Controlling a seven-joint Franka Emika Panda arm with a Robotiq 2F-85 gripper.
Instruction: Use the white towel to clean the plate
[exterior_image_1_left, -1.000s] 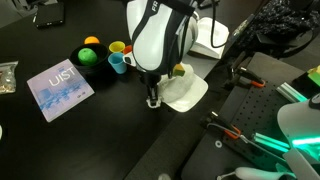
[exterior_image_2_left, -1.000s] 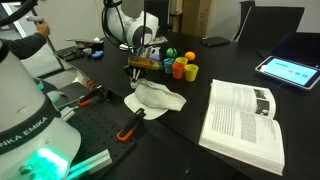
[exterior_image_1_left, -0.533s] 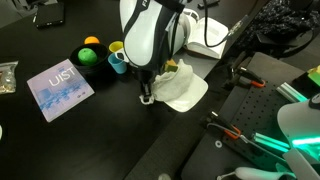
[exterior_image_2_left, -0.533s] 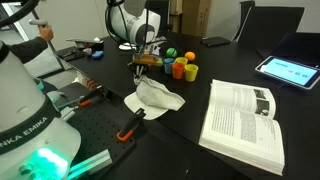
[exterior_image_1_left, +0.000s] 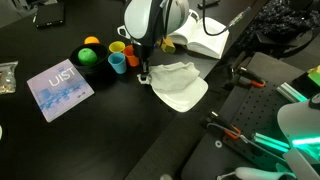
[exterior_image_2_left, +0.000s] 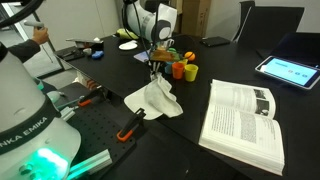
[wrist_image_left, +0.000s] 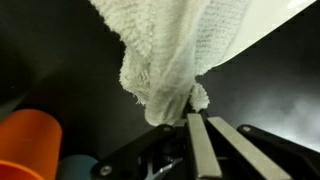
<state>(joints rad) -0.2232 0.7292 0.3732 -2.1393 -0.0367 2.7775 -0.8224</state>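
The white towel (exterior_image_1_left: 180, 86) lies spread on a white plate on the black table, with one corner lifted. It also shows in the other exterior view (exterior_image_2_left: 153, 98). My gripper (exterior_image_1_left: 144, 72) is shut on that corner and holds it just above the table (exterior_image_2_left: 156, 68). In the wrist view the two fingers (wrist_image_left: 203, 128) are closed together with the towel (wrist_image_left: 170, 50) bunched at their tips.
Yellow cup (exterior_image_1_left: 118, 47), blue cup (exterior_image_1_left: 117, 63) and a black bowl with a green ball (exterior_image_1_left: 88, 55) stand close beside the gripper. The wrist view shows an orange cup (wrist_image_left: 25, 140). A blue booklet (exterior_image_1_left: 60, 87), an open book (exterior_image_2_left: 245, 120) and a tablet (exterior_image_2_left: 290, 68) lie on the table.
The gripper has moved along the table toward the cups, pulling the towel's corner with it. The towel has stretched out and shifted that way.
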